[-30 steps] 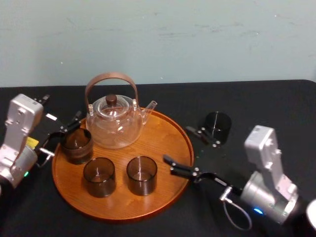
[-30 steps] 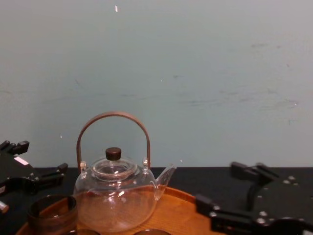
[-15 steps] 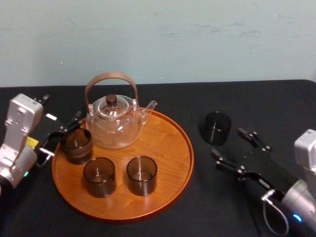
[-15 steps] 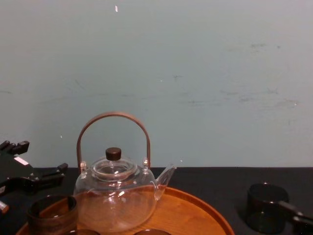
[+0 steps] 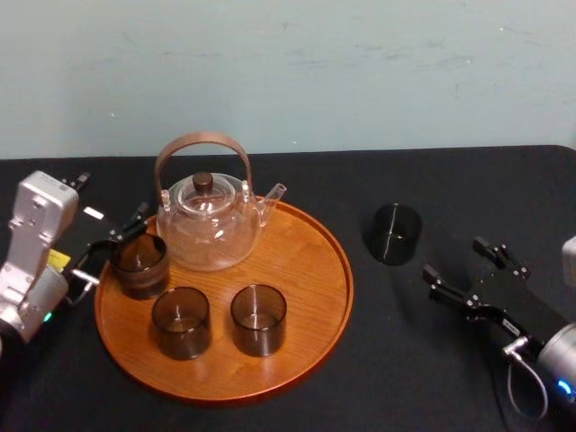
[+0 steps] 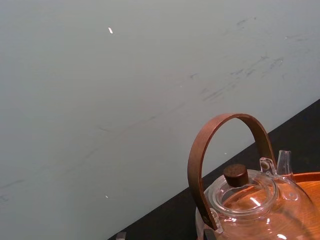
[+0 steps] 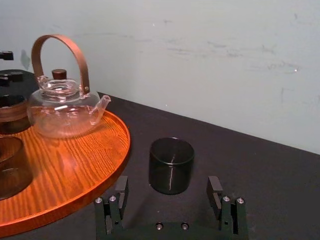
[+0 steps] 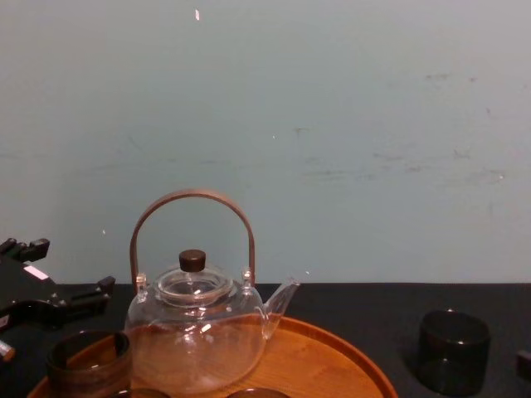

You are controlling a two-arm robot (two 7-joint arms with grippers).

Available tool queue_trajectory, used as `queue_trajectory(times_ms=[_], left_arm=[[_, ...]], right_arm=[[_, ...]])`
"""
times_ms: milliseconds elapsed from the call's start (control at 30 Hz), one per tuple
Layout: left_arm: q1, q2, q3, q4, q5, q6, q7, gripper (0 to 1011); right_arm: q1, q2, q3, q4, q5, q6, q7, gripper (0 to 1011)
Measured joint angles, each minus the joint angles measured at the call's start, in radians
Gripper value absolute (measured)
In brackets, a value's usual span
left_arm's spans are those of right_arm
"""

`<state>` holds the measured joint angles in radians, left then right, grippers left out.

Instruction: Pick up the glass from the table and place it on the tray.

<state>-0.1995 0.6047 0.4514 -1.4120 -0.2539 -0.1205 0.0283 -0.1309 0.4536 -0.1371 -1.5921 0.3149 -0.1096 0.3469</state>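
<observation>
Right gripper [image 5: 459, 261], jaws apart, sits at the glass's [image 5: 393, 233] 4 o'clock, while left gripper [image 5: 110, 244], likewise apart, sits at the tray's [image 5: 301, 256] 10 o'clock.

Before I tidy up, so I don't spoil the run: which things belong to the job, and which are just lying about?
Job: glass on the table; tray; right gripper, open, facing the glass.
Lying about: teapot and three glasses on the tray; left gripper, beside the tray's left rim.
</observation>
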Motion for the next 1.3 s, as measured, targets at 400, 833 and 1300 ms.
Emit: queue_trajectory(times_ms=[400, 833, 1300], left_arm=[[0.000, 0.000, 0.000, 0.000, 0.000, 0.000, 0.000, 1002], [0.000, 0.000, 0.000, 0.000, 0.000, 0.000, 0.000, 1001], [0.000, 0.000, 0.000, 0.000, 0.000, 0.000, 0.000, 1001]], right_arm=[[0.157, -0.028, -0.053, 0.129, -0.020, 0.069, 0.033, 1003], [0.280, -0.058, -0.097, 0.264, -0.055, 0.086, 0.040, 1002], [0.364, -0.078, -0.124, 0.368, -0.065, 0.083, 0.067, 1002]])
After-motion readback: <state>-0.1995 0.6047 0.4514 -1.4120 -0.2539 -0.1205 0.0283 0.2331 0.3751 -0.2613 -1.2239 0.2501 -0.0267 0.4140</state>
